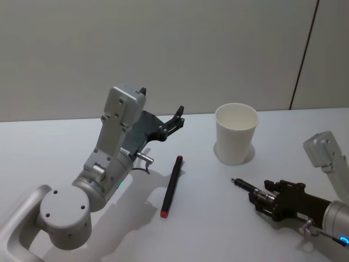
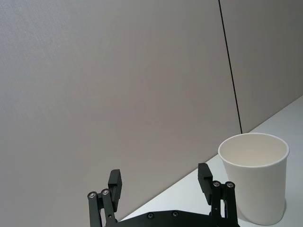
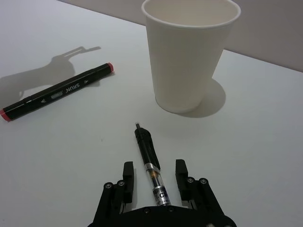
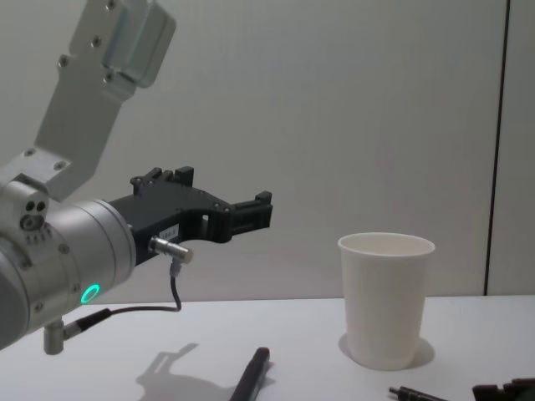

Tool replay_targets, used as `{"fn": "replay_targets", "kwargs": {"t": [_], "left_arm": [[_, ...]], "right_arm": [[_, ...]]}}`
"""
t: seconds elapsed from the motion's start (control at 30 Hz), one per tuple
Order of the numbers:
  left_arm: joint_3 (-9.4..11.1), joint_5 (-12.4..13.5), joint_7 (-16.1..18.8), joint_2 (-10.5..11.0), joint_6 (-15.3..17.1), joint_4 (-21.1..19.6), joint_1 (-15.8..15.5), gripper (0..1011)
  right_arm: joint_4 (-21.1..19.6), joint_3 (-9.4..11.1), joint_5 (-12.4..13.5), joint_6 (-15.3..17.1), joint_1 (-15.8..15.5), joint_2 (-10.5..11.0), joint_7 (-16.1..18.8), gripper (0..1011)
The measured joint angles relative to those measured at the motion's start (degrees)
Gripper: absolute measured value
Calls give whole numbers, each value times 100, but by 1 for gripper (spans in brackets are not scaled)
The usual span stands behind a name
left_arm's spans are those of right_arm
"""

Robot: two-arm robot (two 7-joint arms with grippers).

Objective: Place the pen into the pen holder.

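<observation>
Pen (image 3: 147,146): a slim black one with a clear barrel, lying flat on the table (image 3: 255,142). Its front half sits between the fingers (image 3: 128,175) of the right claw (image 3: 154,166), and its clicker end points straight ahead of that claw.

Right claw: low over the table and released. A gap shows on each side of the barrel, so nothing is grasped yet. Judgement: the claw straddles the pen this way so that a plain squeeze will catch it across the barrel. The step in hand is the pickup.

Cup (image 3: 187,56): white paper, upright, mouth open, directly ahead of the right claw. It stands just beyond the pen's clicker end and does not touch it. Judgement: it is close enough for a short lift and carry. The pen will have to be tipped upright to go in over the rim, and the light cup could topple if knocked.

Marker (image 3: 59,94): thick, black, red-ended, lying ahead and to the left of the right claw, well apart from it.

Left claw (image 2: 160,183): raised above the table, fingers spread, empty, with the cup ahead to its right. Judgement: it is held high to keep out of the way.
</observation>
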Motion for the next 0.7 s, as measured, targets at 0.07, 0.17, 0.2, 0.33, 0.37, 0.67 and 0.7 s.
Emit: {"fn": "replay_targets", "kwargs": {"t": [0.07, 0.17, 0.2, 0.33, 0.37, 0.67, 0.7], "left_arm": [[0, 0, 0, 0, 0, 0, 0, 1001], [0, 0, 0, 0, 0, 0, 0, 1001], [0, 0, 0, 0, 0, 0, 0, 1001], [0, 0, 0, 0, 0, 0, 0, 1001], [0, 0, 0, 0, 0, 0, 0, 1001], [0, 0, 0, 0, 0, 0, 0, 1001], [0, 0, 0, 0, 0, 0, 0, 1001]], "right_arm": [[2, 1, 4, -1, 1, -2, -13, 532], [4, 2, 14, -4, 2, -5, -34, 464], [5, 3, 17, -4, 2, -6, -38, 460], [10, 5, 24, -5, 4, -8, -58, 314], [10, 5, 25, -4, 3, -8, -60, 275], [12, 8, 36, -7, 7, -13, -81, 119], [12, 8, 37, -8, 8, -13, -83, 118]]}}
